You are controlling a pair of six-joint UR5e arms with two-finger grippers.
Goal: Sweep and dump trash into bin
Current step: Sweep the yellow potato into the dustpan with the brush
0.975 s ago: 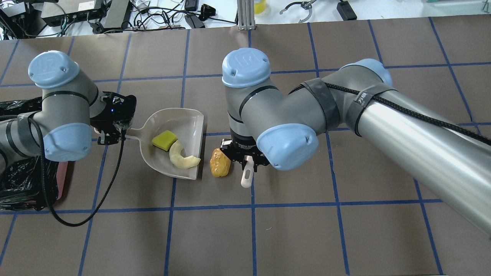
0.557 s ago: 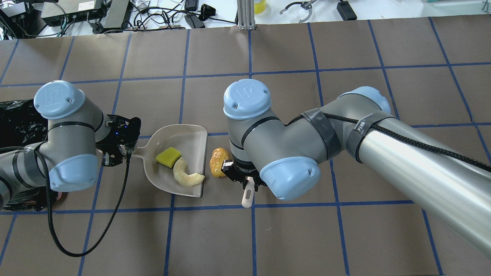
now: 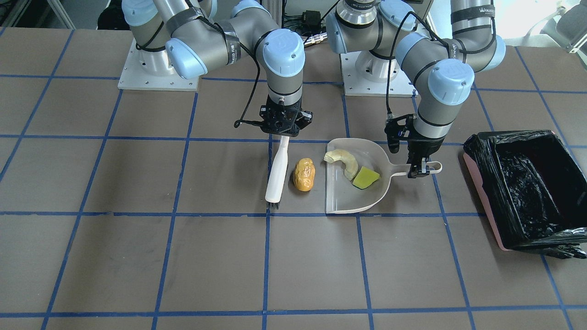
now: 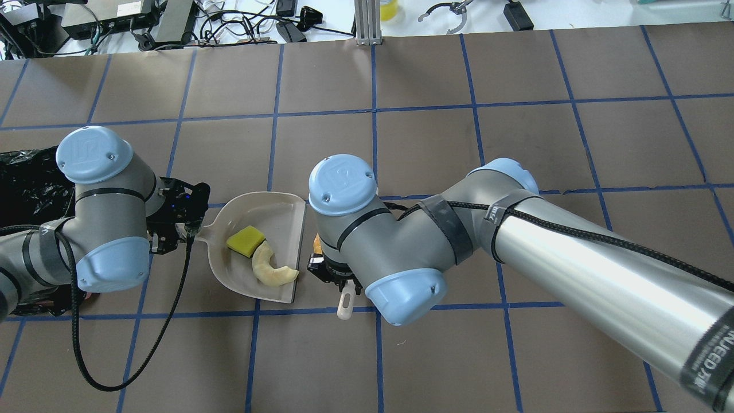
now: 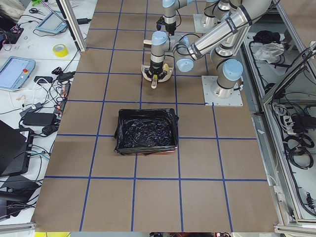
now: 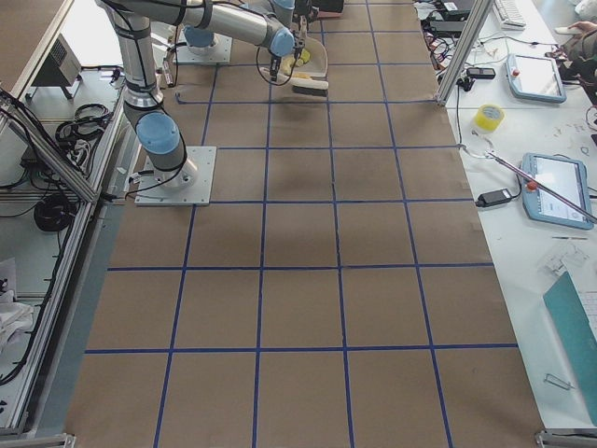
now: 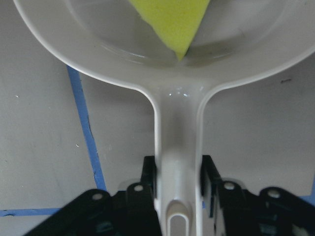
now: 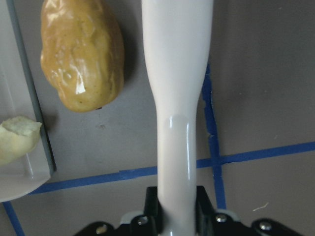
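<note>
Right hand point(image 3: 283, 132) is clamped on the near end of the white brush point(image 3: 278, 172), fingers pinching both sides of the handle. The brush slants down away from the robot, its dark bristles at the worktop point(image 3: 137, 256)

Left hand point(image 7: 178, 174) is closed on the dustpan's handle, fingers tight on either side. The beige dustpan point(image 3: 348, 201) looks to sit flat, open mouth facing the brush

Trash:
- orange-brown potato lump point(image 3: 304, 174) on the worktop, between brush and dustpan mouth, just beside the brush handle; can't tell if they touch. Small gap to the dustpan lip, so it's not in the pan
- cream crescent slice point(image 3: 344, 160) inside the dustpan, one end near the lip
- yellow-green wedge point(image 3: 365, 178) inside the dustpan, further in toward the handle, right against the crescent

Bin point(image 3: 509, 135), pink with black bag liner, stands on the robot's left past the dustpan handle, well apart from the pan. Nothing but crinkled black liner is visible inside

In the overhead view the right arm covers most of the potato
</note>
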